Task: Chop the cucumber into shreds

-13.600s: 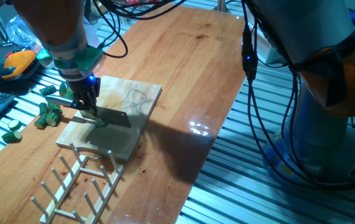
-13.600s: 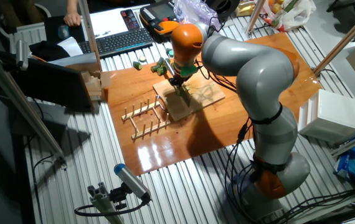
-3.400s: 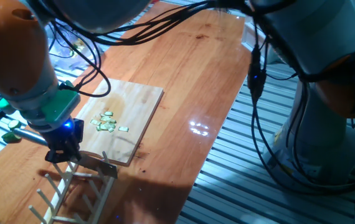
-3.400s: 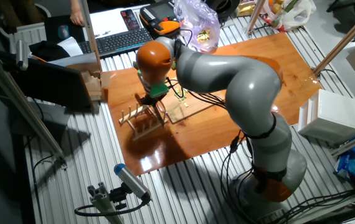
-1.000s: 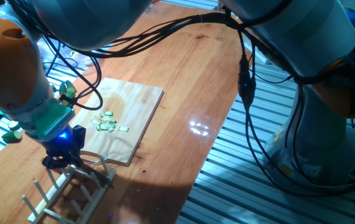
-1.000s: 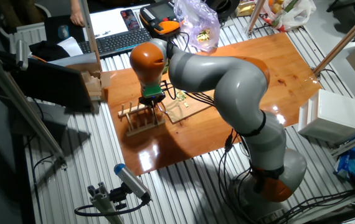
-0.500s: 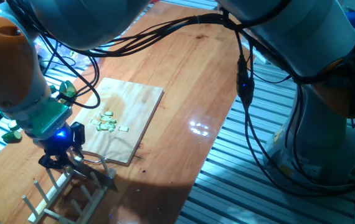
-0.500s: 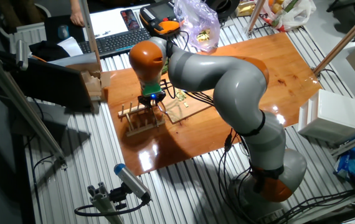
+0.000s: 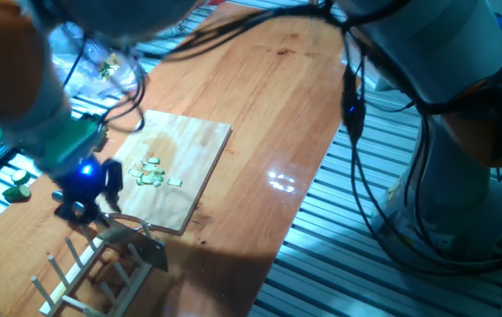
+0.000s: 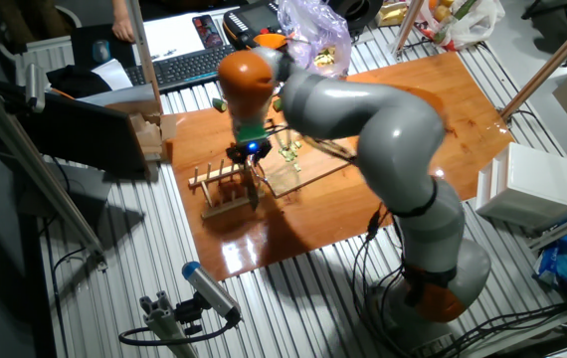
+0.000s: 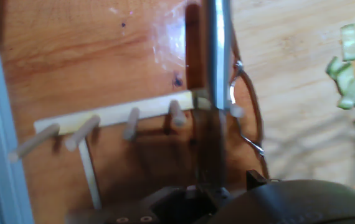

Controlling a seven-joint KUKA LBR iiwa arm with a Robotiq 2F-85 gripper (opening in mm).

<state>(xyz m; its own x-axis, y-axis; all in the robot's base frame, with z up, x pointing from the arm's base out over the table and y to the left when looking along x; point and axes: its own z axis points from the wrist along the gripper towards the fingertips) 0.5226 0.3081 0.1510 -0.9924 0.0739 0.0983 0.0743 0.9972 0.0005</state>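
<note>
One fixed view: shreds (image 9: 151, 172) clustered mid-left on wooden board (image 9: 189, 154); gripper (image 9: 88, 204) at lower left above peg rack (image 9: 92, 269), knife (image 9: 136, 242) beside it. Hand view: knife (image 11: 212, 93) runs up centre over rack (image 11: 109, 124), shreds (image 11: 352, 78) at right edge; finger state unclear, blurred.

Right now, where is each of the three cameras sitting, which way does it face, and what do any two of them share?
One fixed view: above one end of the table, looking down along it at the cutting board, the shreds and the peg rack; the gripper and blurred arm show.
The other fixed view: high and farther off on another side, looking down at the whole table and arm; the gripper is over the rack.
Hand view: on the hand, looking down past the knife at the rack, shreds at right.
Shared: all three show the rack; the first and hand views show the shreds clearly.
</note>
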